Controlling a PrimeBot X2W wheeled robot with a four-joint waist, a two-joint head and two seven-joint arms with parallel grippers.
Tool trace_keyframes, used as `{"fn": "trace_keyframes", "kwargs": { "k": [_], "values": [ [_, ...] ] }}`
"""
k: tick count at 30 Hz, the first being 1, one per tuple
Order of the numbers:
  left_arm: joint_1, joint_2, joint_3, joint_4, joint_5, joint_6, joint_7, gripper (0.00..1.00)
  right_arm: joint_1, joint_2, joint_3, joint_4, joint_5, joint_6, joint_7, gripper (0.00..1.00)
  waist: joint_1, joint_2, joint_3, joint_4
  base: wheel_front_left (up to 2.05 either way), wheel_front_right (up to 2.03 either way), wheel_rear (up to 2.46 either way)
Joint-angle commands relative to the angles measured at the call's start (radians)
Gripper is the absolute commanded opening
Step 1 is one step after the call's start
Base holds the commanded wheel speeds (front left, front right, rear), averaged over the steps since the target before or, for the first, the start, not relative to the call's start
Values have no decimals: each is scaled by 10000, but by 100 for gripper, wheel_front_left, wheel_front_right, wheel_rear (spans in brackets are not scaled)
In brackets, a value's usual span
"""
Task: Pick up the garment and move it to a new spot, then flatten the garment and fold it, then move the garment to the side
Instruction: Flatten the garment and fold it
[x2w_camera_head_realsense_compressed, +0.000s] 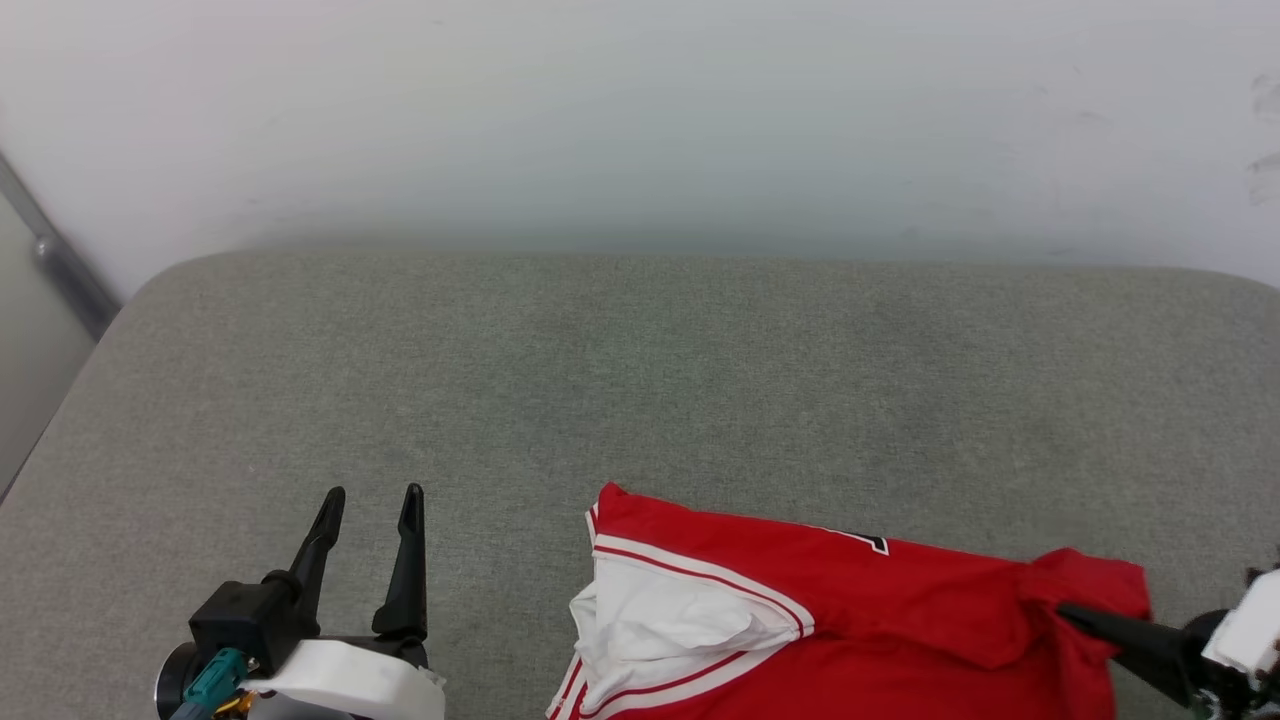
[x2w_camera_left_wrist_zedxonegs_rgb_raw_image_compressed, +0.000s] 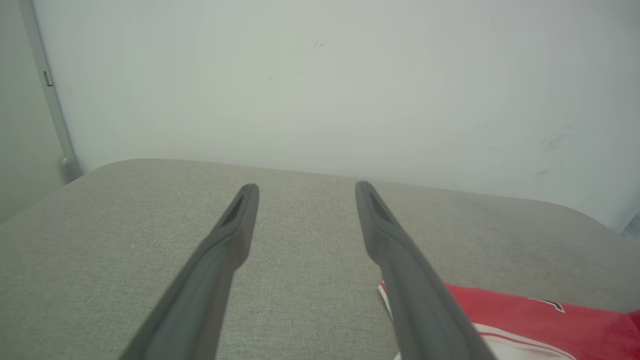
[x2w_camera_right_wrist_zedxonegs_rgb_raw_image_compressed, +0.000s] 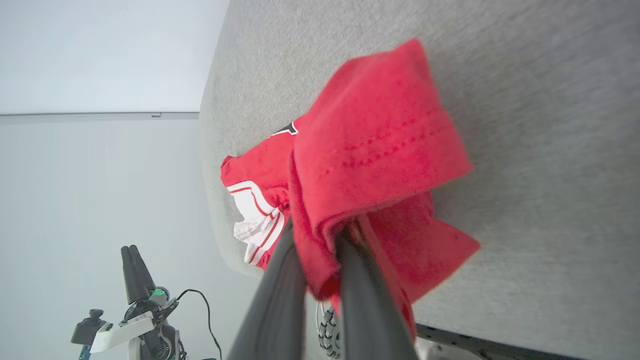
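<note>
The right end effector (x2w_camera_head_realsense_compressed: 1068, 614) is clenched on a bunched edge of the garment (x2w_camera_head_realsense_compressed: 860, 600) at the table's (x2w_camera_head_realsense_compressed: 600, 380) near right, likely to carry it elsewhere, while the left end effector (x2w_camera_head_realsense_compressed: 372, 496) hovers released, near left.

You can count: 1 bright red sleeveless jersey of thin cloth (x2w_camera_head_realsense_compressed: 900, 600) | 1 big flat grey cloth pad with round corners (x2w_camera_head_realsense_compressed: 640, 380) | 2 grippers: 1 left gripper (x2w_camera_head_realsense_compressed: 373, 492), 1 right gripper (x2w_camera_right_wrist_zedxonegs_rgb_raw_image_compressed: 320, 240) | 2 long dark fingers (x2w_camera_left_wrist_zedxonegs_rgb_raw_image_compressed: 235, 235) on each, 4 in all | 1 plain white wall (x2w_camera_head_realsense_compressed: 640, 120) | 1 thin grey metal pipe (x2w_camera_head_realsense_compressed: 60, 265)
</note>
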Motion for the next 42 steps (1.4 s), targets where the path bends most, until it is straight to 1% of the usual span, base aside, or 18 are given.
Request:
{"fn": "trace_keyframes", "kwargs": {
  "k": [1, 2, 5, 8, 12, 19, 21, 22, 23, 24, 25, 26, 27, 31, 34, 38, 40, 42],
  "values": [
    [-128, -49, -17, 50, -24, -52, -8, 100, -200, 67, 308, 473, 661, -2, 58, 0, 0, -1, -17, 93, 0, 0, 0],
    [-128, -49, -17, 50, -24, -52, -8, 100, -200, 67, 308, 473, 661, -2, 58, 0, 0, -1, -17, 93, 0, 0, 0],
    [-219, -49, -81, 118, -5, -80, 0, 100, -444, 59, 1225, 1374, 2019, -4, -124, 0, 0, -1, -19, 218, 0, 0, 0],
    [-294, -70, -154, 170, -7, -133, 5, 100, -542, 62, 2567, 1925, 3197, -4, -539, 0, 0, -1, -6, 381, 0, 0, 0],
    [-390, -79, -224, 227, -20, -180, 11, 100, -669, 60, 4610, 2190, 4474, -4, -1384, 0, 0, -1, 61, 567, 0, 0, 0],
    [-679, -115, -342, 275, -8, -288, 46, 100, -1015, 57, 8117, 2181, 5843, -2, -3232, 0, 0, -1, 388, 922, 0, 0, 0],
    [-790, -148, -351, 281, -7, -335, 37, 100, -1182, 56, 8881, 2250, 5981, -2, -3716, 0, 0, -1, 555, 1002, 0, 0, 0],
    [-886, -192, -370, 299, 15, -350, 26, 100, -1405, 56, 9464, 2419, 5863, -2, -4196, 0, 0, -1, 719, 1086, 0, 0, 0],
    [-938, -207, -369, 316, 29, -360, 20, 100, -1514, 53, 9696, 2544, 5788, -2, -4424, 0, 0, -1, 789, 1124, 0, 0, 0],
    [-984, -227, -366, 331, 38, -378, 13, 100, -1619, 53, 9886, 2687, 5677, -2, -4633, 7, 0, -1, 859, 1159, 0, 0, 0],
    [-1030, -248, -357, 357, 41, -406, 6, 100, -1752, 53, 10021, 2786, 5548, -2, -4859, 41, 0, -1, 924, 1187, 0, 0, 0],
    [-1074, -263, -340, 378, 49, -422, 1, 100, -1867, 53, 10128, 2888, 5494, -2, -5055, 87, 0, -1, 980, 1200, 0, 0, 0],
    [-1100, -273, -315, 401, 59, -427, -4, 100, -1933, 56, 10239, 2991, 5451, -2, -5180, 100, 0, -1, 1013, 1207, 0, 0, 0],
    [-1147, -311, -211, 502, 100, -452, -18, 100, -2279, 53, 10612, 3264, 5044, -2, -5517, 100, 0, -1, 1069, 1186, 0, 0, 0],
    [-1111, -334, -125, 566, 125, -455, -27, 100, -2514, -111, 11026, 3066, 4426, -2, -5678, 100, 0, -1, 1004, 1111, 0, 0, 0],
    [-989, -375, -35, 603, 180, -456, -35, 100, -2699, -749, 11734, 2320, 3018, -4, -6410, 100, 0, -1, 826, 954, 0, 0, 0],
    [-887, -376, 26, 612, 185, -431, -36, 100, -2757, -1187, 12057, 1942, 2052, -4, -6993, 100, 0, -1, 721, 815, 0, 0, 0],
    [-818, -389, 87, 588, 203, -367, -37, 100, -2743, -1676, 12142, 1743, 958, -4, -7648, 100, 0, -1, 631, 663, 0, 0, 0]
  ]
}}
